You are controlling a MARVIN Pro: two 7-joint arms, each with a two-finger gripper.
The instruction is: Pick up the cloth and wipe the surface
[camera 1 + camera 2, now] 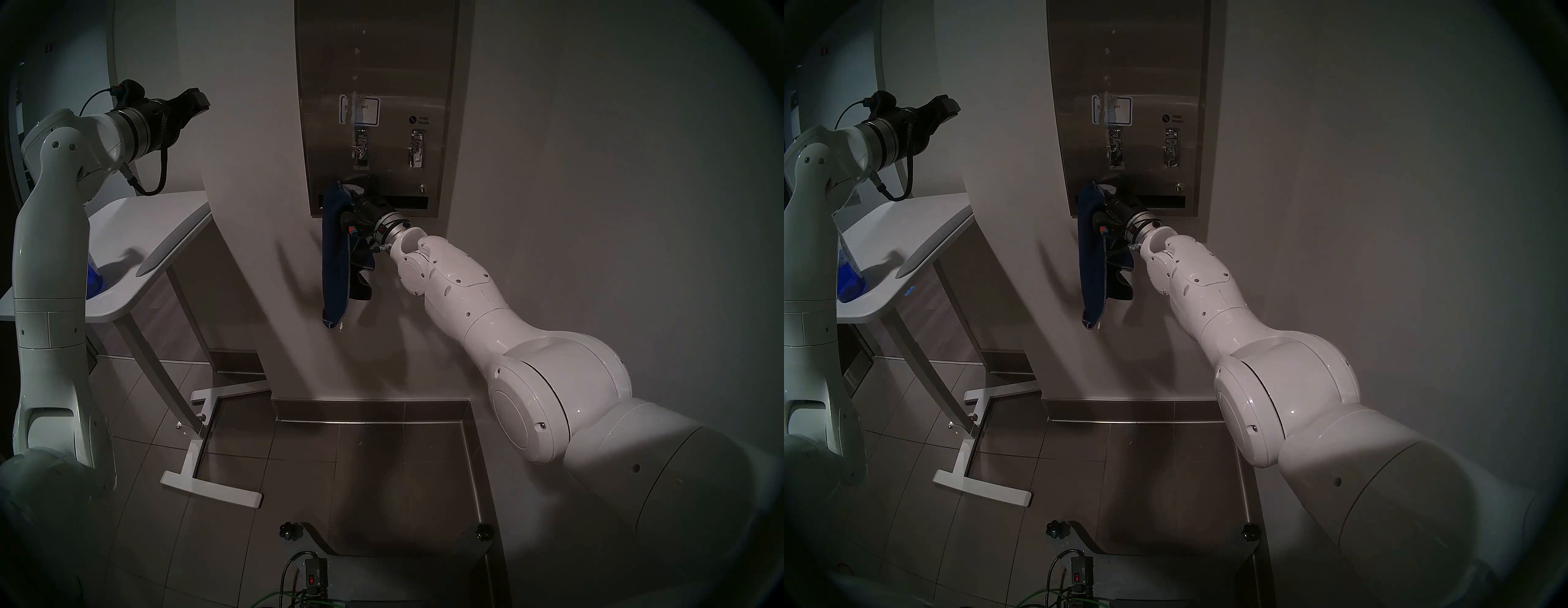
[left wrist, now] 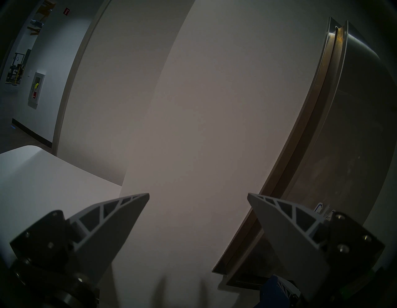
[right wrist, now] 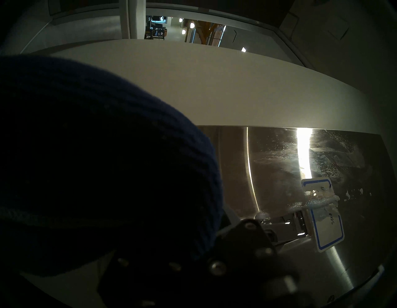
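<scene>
- Two white robot arms at a wall-mounted steel dispenser panel (image 1: pixel 377 55) in a dim tiled room; one cloth, one table, one spray bottle in shot.
- On the panel: two small levers – left lever (image 1: pixel 361 147), right lever (image 1: pixel 416 148) – one blue-bordered label (image 1: pixel 359 110) w/ a streak of whitish residue across it, one dark slot (image 1: pixel 407 203) along the bottom edge, one small keyhole (image 1: pixel 422 187).
- Right gripper (image 1: pixel 354 191) clamped tight on the navy cloth (image 1: pixel 335 263), pushed up to the panel's lower left corner at the slot's left end; whether fabric actually touches steel, can't tell from the head views.
- Cloth bunched over the gripper's tip, the rest hanging straight down in a long fold below the panel's bottom edge, in front of the white wall.
- Right wrist view: cloth (image 3: pixel 96 163) fills the left half, label (image 3: pixel 322 215) and a lever just beside it, wet smears and specks on the steel (image 3: pixel 279 163) by a bright glare.
- Left gripper (image 2: pixel 197 194) spread wide, nothing between its fingers (image 2: pixel 116 217); held high and level, aimed at bare wall left of the panel (image 2: pixel 365 129), well apart from the cloth.
- One white table (image 1: pixel 140 237) on a white frame at left; one blue spray bottle (image 1: pixel 847 276) on it, partly hidden behind the left arm.
</scene>
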